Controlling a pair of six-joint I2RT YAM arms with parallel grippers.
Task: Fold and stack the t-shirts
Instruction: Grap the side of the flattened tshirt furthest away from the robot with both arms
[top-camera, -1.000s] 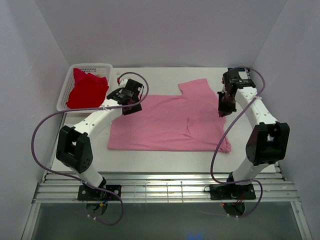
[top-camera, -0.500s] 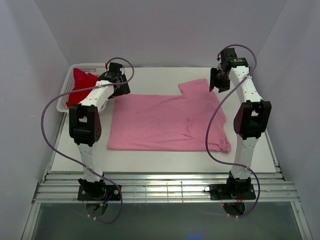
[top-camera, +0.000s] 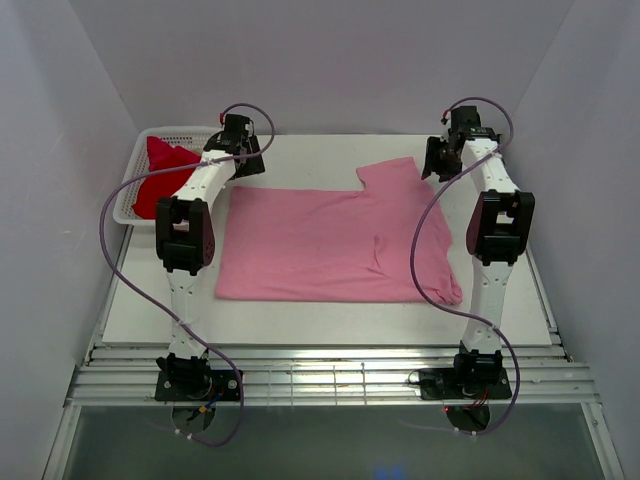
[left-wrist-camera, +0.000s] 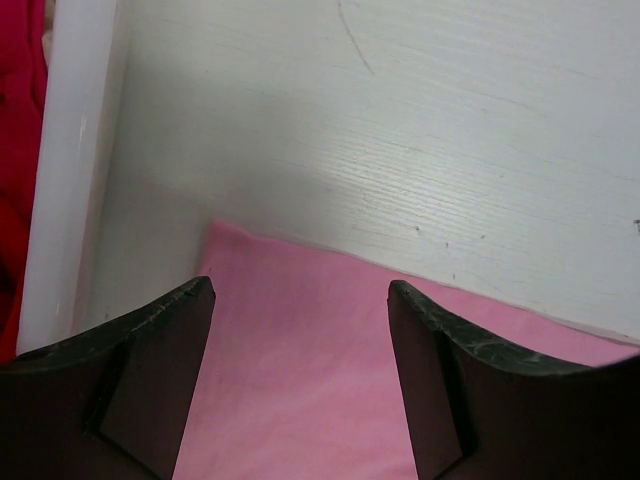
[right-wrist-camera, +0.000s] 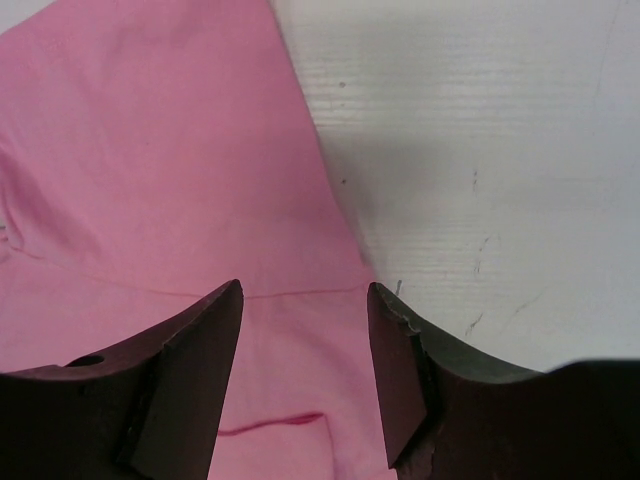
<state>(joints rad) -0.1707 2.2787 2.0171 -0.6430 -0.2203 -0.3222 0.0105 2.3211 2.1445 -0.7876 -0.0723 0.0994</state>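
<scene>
The light pink t-shirt (top-camera: 330, 243) lies flat across the middle of the white table, one sleeve sticking out at the back right. My left gripper (top-camera: 238, 160) hangs open over its back left corner (left-wrist-camera: 300, 340), nothing between the fingers. My right gripper (top-camera: 437, 160) is open above the shirt's back right edge by the sleeve (right-wrist-camera: 180, 170), with cloth and bare tabletop showing below it. The bright red t-shirt (top-camera: 158, 172) sits bunched in the white mesh basket (top-camera: 135, 165) at the back left.
The basket's white rim (left-wrist-camera: 70, 150) runs close to the left of my left gripper. Bare white tabletop (right-wrist-camera: 480, 150) lies to the right of the pink shirt. Grey walls close in the back and both sides.
Both arms have swung from the shirt's middle height out to its back corners. Both grippers have opened along the way. The pink shirt lies much as before.
</scene>
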